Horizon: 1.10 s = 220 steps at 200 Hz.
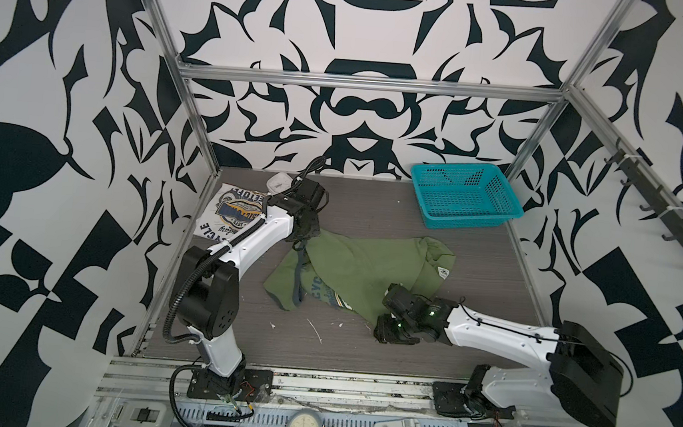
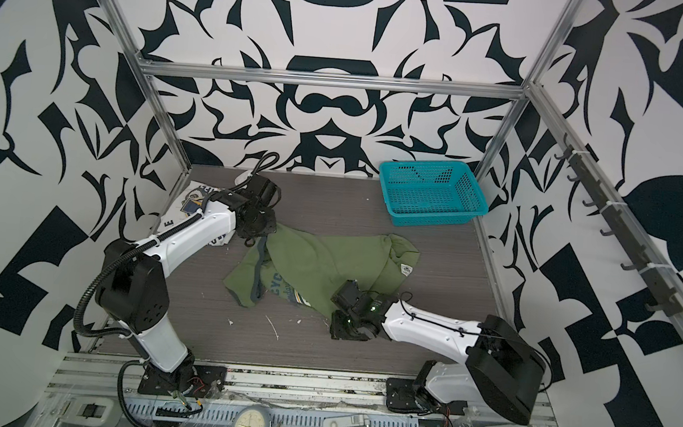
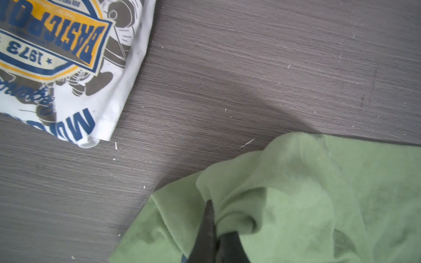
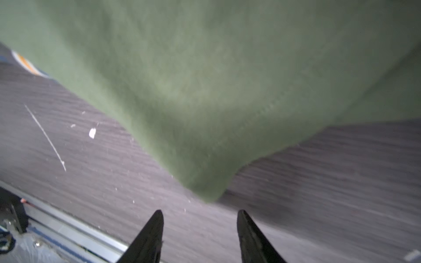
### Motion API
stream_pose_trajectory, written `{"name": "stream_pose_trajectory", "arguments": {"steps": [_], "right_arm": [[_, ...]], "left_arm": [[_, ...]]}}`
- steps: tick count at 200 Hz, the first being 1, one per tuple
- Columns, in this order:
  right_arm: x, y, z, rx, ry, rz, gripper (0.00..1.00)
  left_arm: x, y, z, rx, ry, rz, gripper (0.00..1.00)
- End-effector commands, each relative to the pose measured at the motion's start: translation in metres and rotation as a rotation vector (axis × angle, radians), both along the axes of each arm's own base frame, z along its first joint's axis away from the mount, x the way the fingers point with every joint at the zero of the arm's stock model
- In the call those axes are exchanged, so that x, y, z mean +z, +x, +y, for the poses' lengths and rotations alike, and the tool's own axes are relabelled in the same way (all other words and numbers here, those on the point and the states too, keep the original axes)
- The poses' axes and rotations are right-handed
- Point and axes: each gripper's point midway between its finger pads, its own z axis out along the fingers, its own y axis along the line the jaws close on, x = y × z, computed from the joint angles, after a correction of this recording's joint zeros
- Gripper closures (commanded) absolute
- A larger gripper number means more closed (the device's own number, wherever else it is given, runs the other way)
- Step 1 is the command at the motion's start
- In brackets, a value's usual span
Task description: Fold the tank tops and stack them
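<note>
1. Table [image 1: 362, 349]: grey wood-grain, carries everything.
2. Olive tank top [image 1: 365, 266]: crumpled, mid-table, part of the print facing up.
3. White tank top [image 1: 233, 214]: folded, emblem up, far-left corner.
4. Teal basket [image 1: 470, 221]: far-right corner, apart from both tops.
5. Left gripper [image 3: 214, 227]: jaws pinched on the olive tank top's far-left edge.
6. Right gripper [image 4: 200, 213]: jaws apart, nothing between them, tips just short of the olive tank top's near corner.
</note>
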Motion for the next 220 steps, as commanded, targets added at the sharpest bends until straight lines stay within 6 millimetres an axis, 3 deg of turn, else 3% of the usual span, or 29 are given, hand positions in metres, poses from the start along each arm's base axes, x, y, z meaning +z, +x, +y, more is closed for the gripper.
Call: {"name": "stream_pose_trajectory", "arguments": {"steps": [1, 27, 54, 58, 79, 105, 132, 159, 183, 197, 220], "right_arm": [[-0.002, 0.011, 0.011, -0.046, 0.020, -0.012, 0.50], [-0.008, 0.015, 0.011, -0.045, -0.025, -0.012, 0.61], [-0.003, 0.024, 0.004, -0.038, -0.090, -0.051, 1.00], [0.000, 0.025, 0.004, -0.034, -0.098, -0.060, 1.00], [0.031, 0.037, -0.001, 0.007, -0.131, -0.146, 1.00], [0.094, 0.063, -0.033, 0.013, -0.225, -0.331, 1.00], [0.176, 0.092, -0.070, -0.056, -0.158, -0.501, 1.00], [0.263, 0.123, -0.100, -0.126, -0.109, -0.716, 1.00], [0.326, 0.158, -0.125, -0.214, -0.102, -0.827, 1.00], [0.357, 0.171, -0.139, -0.272, -0.100, -0.884, 1.00], [0.383, 0.171, -0.152, -0.298, -0.108, -0.944, 1.00]], "left_arm": [[-0.006, -0.007, 0.003, 0.016, -0.006, 0.027, 1.00], [-0.005, -0.009, 0.005, 0.015, -0.004, 0.024, 1.00], [-0.002, -0.010, 0.007, 0.016, -0.004, 0.010, 1.00], [-0.001, -0.010, 0.007, 0.016, -0.005, 0.007, 1.00], [0.007, -0.008, 0.008, 0.019, -0.003, -0.015, 1.00], [0.032, -0.002, 0.014, 0.020, 0.016, -0.082, 1.00], [0.094, 0.004, 0.021, -0.007, 0.018, -0.243, 1.00], [0.193, 0.007, 0.035, 0.000, -0.011, -0.524, 1.00], [0.275, 0.012, 0.032, -0.044, -0.062, -0.653, 1.00], [0.302, 0.013, 0.029, -0.063, -0.070, -0.687, 1.00], [0.298, 0.001, 0.014, -0.153, -0.124, -0.636, 1.00]]}}
